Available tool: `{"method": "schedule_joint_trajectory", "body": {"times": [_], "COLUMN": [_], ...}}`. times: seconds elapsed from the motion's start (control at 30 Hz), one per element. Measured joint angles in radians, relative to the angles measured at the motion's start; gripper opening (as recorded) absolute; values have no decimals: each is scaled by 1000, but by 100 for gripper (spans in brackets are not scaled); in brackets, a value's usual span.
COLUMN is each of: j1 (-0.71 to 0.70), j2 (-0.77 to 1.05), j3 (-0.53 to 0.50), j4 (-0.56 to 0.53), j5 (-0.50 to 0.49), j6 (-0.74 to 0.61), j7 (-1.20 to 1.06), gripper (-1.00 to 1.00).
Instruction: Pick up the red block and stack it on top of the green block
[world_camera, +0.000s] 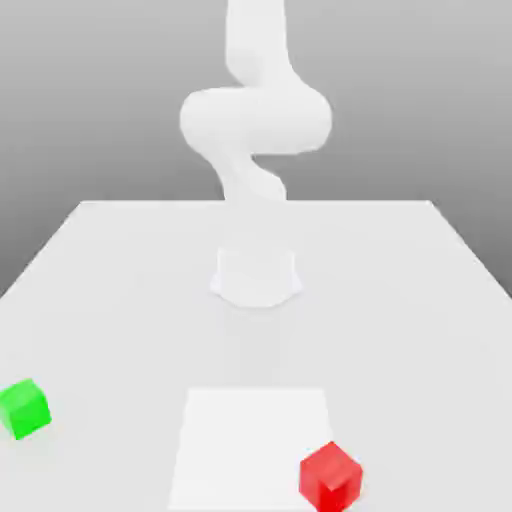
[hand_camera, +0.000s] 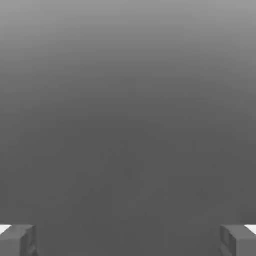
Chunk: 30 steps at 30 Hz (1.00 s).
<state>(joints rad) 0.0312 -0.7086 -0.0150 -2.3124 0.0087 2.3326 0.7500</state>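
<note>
The pincer (hand_camera: 128, 241) is standing wide open, its two grey fingertips (hand_camera: 17, 240) sitting far apart with nothing between them. Beyond them a plain grey backdrop (hand_camera: 128, 110) is filling the frame, shading from lighter toward twelve o'clock to darker toward six o'clock.

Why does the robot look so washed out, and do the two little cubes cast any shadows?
In the exterior view the arm is nearly pure white and blends into the pale table, so its edges look soft. The red block and green block stay vivid, with only faint shading beneath them. In the hand view, the backdrop is a smooth grey gradient, and the gripper is open, its fingertips evenly lit.
</note>
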Motion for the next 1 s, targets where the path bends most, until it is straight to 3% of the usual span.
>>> {"method": "schedule_joint_trajectory", "body": {"times": [0.53, 0.83, 1.0], "j1": [142, 179, 175], "j2": [587, 909, 1090], "j3": [-37, -22, -13], "j4": [-79, -123, -104], "j5": [63, 19, 21], "j6": [209, 328, 465], "j7": [-326, -449, -467], "gripper": [0, 0, 0]}}
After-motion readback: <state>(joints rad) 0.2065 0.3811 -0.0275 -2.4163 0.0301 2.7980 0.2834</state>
